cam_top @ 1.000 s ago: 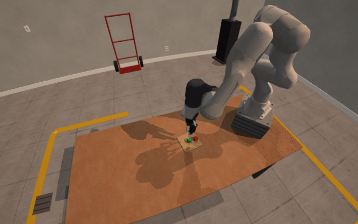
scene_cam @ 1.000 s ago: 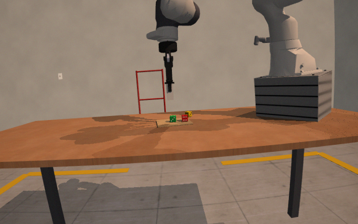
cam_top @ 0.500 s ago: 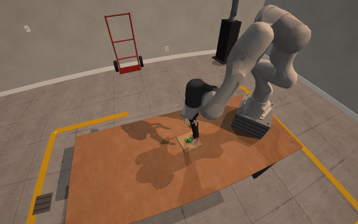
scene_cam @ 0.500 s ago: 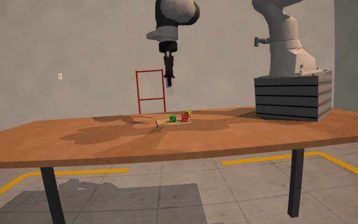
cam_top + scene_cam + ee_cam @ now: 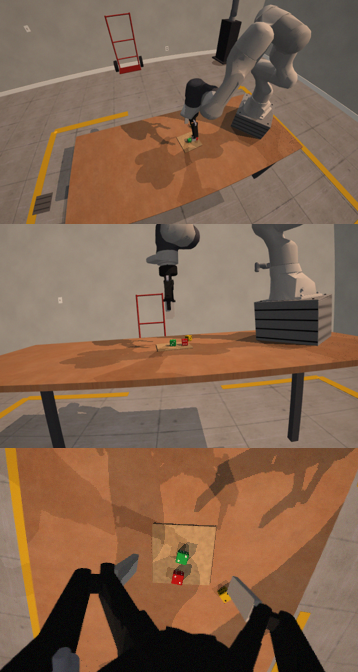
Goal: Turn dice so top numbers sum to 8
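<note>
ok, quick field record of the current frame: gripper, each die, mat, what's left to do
gripper: open, empty, raised well above the table
mat: tan square, appears flat on the wooden table
green die: on the mat, near its middle
red die: on the mat, at the edge nearest the gripper, close to the green die
yellow die: off the mat, on bare table beyond one corner
top faces: too small to read
remaining: yellow die probably has to go onto the mat; sum unverified
</note>
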You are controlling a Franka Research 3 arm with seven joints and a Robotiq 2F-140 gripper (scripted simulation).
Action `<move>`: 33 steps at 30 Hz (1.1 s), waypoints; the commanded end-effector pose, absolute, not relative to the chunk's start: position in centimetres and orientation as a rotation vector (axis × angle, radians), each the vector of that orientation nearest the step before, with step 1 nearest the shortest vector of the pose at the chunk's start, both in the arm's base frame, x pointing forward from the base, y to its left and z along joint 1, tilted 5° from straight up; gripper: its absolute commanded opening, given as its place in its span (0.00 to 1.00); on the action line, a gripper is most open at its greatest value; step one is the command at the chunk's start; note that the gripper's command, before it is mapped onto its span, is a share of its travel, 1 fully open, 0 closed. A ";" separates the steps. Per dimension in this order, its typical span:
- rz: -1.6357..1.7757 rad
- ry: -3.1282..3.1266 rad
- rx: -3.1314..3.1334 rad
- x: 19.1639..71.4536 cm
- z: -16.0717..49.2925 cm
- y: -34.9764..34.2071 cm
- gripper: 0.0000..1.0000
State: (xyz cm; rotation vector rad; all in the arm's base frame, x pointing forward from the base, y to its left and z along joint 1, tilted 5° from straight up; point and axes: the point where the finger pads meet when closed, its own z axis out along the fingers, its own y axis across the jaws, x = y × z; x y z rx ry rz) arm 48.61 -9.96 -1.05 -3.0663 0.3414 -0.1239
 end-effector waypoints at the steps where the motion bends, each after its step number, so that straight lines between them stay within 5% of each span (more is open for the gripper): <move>1: -0.109 0.547 -3.033 48.2 -1.3 -10.4 1.00; 33: -0.059 1.471 -2.695 46.4 -2.1 -12.5 1.00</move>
